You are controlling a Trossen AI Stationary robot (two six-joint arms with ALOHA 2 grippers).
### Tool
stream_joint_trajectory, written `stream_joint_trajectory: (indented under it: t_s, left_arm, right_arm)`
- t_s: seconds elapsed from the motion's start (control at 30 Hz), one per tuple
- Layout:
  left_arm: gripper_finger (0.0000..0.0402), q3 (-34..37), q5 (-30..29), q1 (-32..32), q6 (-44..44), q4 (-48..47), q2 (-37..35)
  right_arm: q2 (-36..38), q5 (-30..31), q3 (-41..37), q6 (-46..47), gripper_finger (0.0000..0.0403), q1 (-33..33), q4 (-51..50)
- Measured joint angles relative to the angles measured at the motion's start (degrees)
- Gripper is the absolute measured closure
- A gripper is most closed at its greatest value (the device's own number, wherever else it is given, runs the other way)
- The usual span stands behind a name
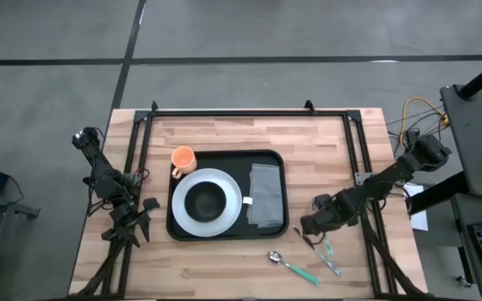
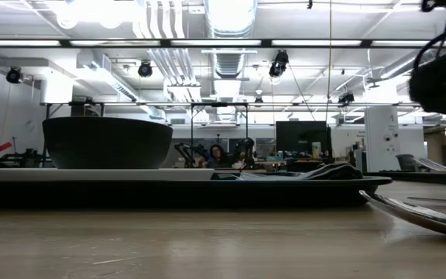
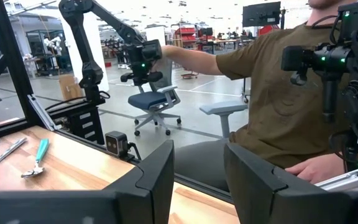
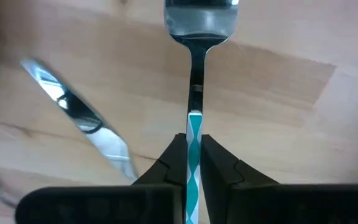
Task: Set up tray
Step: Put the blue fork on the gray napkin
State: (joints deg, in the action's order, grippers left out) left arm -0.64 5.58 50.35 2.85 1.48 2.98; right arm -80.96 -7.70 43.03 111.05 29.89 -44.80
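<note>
Pale wooden planks make the bench (image 1: 224,267), which stands on a grey floor with dark seams; behind it the low view shows a wide workshop hall with white ceiling pipes, lamps and monitors.

At the right side of the bench, the right gripper (image 4: 193,163) has its jaws pressed together on the teal-and-white patterned handle of a fork (image 4: 195,74). The fork head points away from the jaws over the wood. Just beside it lies a knife (image 4: 82,121), its shiny blade at an angle to the fork. In the high view this gripper (image 1: 310,226) is low over the bench, to the right of the tray, and a spoon (image 1: 291,265) with a teal handle lies near the front edge, apart from it.

The left gripper (image 3: 197,171) waits at the left edge of the bench with its jaws apart and nothing between them. Beyond it, a person in an olive shirt (image 3: 278,93) sits next to the bench.

The tray (image 1: 276,159) lies flat in the middle of the bench. On it are a white plate (image 1: 182,217) with a black bowl (image 1: 205,201) inside, and a folded grey napkin (image 1: 265,196) on the right part. An orange cup (image 1: 182,158) stands at the tray's far left corner.
</note>
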Motion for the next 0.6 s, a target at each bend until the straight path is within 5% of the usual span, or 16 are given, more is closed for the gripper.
stream_joint_trajectory:
  t_s: [0.27,0.6]
  left_arm:
    - [0.0281,-0.02,0.0,-0.01,0.02,0.01,-0.01]
    - [0.0281,0.0,0.01,0.0,0.01,0.0,0.0]
  right_arm:
    - [-2.0,0.58,4.37,-1.73,0.039,-8.34,-0.02]
    - [-12.27,4.42,20.07,-10.31,0.039,-18.56,-6.77]
